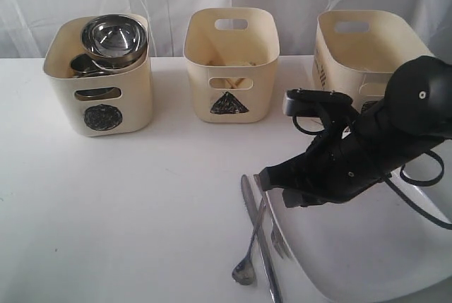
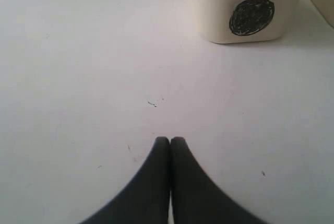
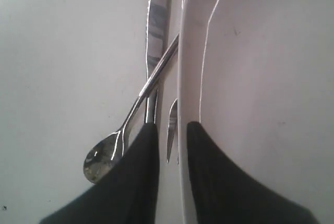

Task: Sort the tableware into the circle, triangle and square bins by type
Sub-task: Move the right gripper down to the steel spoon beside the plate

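The right gripper's (image 3: pixel 172 125) black fingers (image 3: pixel 148 156) hover above the rim of the large white square plate (image 3: pixel 261 78). They are narrowly parted, and they do not pinch it. The plate is glossy and shallow with rounded corners, at the near right of the table (image 1: pixel 106 211). Just beside that rim lie the fork (image 3: pixel 171 130) and the spoon (image 3: pixel 99 161), whose handle crosses the knife (image 3: pixel 156 25). Farther back, a steel bowl (image 1: pixel 113 34) tops the circle bin (image 1: pixel 134 98), left of the triangle bin (image 1: pixel 198 91) and the square bin (image 1: pixel 339 49). The left gripper (image 2: pixel 170 139), pressed together, points at the table before the circle bin.
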Action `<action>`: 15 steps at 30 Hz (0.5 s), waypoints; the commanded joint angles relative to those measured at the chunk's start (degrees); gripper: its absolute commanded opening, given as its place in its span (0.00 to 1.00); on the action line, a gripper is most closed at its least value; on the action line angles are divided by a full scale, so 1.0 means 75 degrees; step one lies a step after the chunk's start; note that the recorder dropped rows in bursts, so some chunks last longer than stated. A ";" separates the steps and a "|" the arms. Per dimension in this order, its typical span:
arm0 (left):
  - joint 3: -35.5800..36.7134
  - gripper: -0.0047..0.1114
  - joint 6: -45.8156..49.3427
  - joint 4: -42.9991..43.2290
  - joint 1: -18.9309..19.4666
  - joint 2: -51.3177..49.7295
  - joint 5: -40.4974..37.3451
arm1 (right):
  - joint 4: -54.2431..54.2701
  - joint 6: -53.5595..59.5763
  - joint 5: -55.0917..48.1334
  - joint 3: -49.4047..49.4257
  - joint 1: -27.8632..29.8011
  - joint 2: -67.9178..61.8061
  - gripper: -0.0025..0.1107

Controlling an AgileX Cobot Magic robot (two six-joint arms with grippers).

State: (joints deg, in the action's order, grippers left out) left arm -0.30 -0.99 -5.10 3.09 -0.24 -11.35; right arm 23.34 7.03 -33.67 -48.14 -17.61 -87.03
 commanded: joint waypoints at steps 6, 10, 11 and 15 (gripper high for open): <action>0.0040 0.04 -0.0032 -0.0044 0.0022 0.0033 0.0032 | 0.0447 0.0080 0.0086 0.0047 -0.0124 0.0072 0.20; 0.0040 0.04 -0.0032 -0.0044 0.0022 0.0033 0.0032 | 0.0565 0.0094 0.0136 0.0047 -0.0473 0.0072 0.20; 0.0040 0.04 -0.0032 -0.0044 0.0022 0.0033 0.0032 | 0.0596 0.0094 0.0154 0.0047 -0.0574 0.0072 0.20; 0.0040 0.04 -0.0032 -0.0044 0.0022 0.0033 0.0032 | 0.0649 0.0094 0.0283 0.0047 -0.1103 0.0027 0.20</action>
State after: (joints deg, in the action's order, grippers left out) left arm -0.30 -0.99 -5.10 3.09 -0.24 -11.35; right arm 27.79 7.03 -32.46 -48.06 -23.60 -87.03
